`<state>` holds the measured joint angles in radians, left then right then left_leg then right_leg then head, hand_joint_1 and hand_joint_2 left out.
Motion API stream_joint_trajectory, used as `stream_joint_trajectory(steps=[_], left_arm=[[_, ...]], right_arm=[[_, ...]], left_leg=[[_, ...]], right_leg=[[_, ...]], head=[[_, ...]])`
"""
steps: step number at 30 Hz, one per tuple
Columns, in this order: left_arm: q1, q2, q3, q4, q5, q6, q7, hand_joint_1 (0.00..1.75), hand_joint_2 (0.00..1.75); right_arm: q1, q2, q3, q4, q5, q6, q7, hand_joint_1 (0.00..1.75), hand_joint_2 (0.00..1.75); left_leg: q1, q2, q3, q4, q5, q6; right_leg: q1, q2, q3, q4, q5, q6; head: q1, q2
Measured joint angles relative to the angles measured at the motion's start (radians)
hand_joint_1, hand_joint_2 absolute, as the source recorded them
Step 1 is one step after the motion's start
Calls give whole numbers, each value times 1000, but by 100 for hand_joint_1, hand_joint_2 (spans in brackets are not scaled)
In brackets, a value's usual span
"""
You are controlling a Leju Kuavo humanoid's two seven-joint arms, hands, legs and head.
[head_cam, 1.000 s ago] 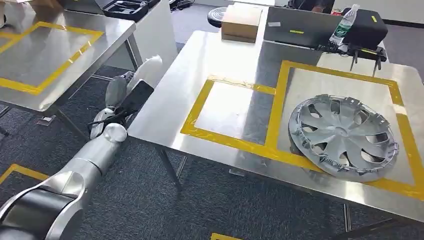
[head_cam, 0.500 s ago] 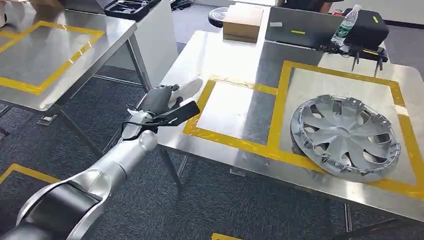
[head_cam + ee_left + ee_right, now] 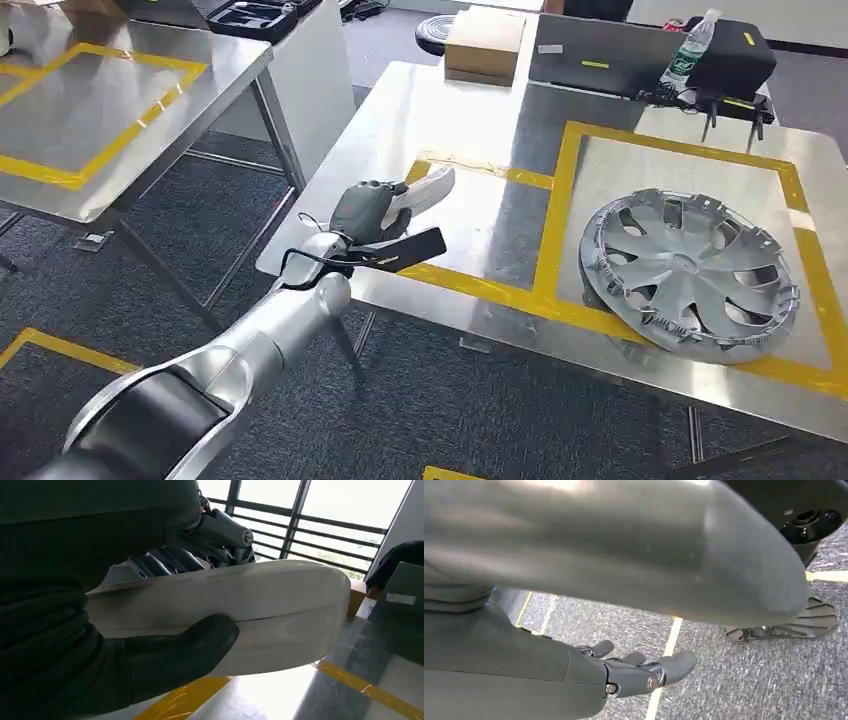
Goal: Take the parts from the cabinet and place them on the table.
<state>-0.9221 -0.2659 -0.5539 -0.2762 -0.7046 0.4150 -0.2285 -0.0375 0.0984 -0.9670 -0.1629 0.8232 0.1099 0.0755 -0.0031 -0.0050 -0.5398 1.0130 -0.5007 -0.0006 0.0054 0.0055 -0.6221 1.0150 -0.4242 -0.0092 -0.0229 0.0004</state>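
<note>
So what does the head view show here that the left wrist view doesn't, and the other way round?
Head view alone: the hubcap lying in the right yellow-taped square and a water bottle at the table's far end. Left wrist view alone: window railings behind. Both: the left hand holding the white part over the table's yellow tape.

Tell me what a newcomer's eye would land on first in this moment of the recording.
Probably the silver left arm reaching in from below, its left hand gripping a white elongated part over the near corner of the steel table, above the smaller yellow-taped square. Next, the large silver wheel cover lying in the bigger taped square to the right.
</note>
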Motion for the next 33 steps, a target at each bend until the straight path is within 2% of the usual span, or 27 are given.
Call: stream_joint_trajectory(steps=[9,16,19,20,25,26,33], left_arm=[[1,-14,-26,3,-42,7,1,175,175],[10,-8,-39,11,-72,27,50,175,175],[11,0,-39,14,-72,32,51,175,175],[11,2,-40,15,-72,34,54,0,175],[12,15,-37,16,-56,79,83,0,175],[12,19,-35,16,-53,81,85,0,0],[12,41,-31,16,-64,87,111,0,0]], right_arm=[[4,8,12,0,27,8,-18,0,0],[6,9,35,0,66,9,-25,0,0],[9,9,41,0,69,13,-25,0,0],[9,9,41,0,71,14,-25,0,0],[11,9,45,-1,86,19,-19,0,0],[12,9,47,-1,90,21,-18,0,0],[13,9,65,-1,109,37,-22,0,0]], left_leg=[[0,0,0,0,0,0],[0,0,-2,0,0,0],[0,0,-2,0,0,0],[0,0,-2,0,0,0],[0,0,-2,0,0,0],[0,0,-2,0,0,0],[0,0,-2,0,0,0]], right_leg=[[0,0,0,0,0,0],[0,0,0,0,0,0],[0,-1,0,0,0,0],[0,-1,0,0,0,0],[0,0,0,0,0,0],[0,0,0,0,0,0],[0,-1,0,0,0,0]], head=[[0,0],[0,0],[0,0],[0,0],[0,0],[0,0],[0,0]])
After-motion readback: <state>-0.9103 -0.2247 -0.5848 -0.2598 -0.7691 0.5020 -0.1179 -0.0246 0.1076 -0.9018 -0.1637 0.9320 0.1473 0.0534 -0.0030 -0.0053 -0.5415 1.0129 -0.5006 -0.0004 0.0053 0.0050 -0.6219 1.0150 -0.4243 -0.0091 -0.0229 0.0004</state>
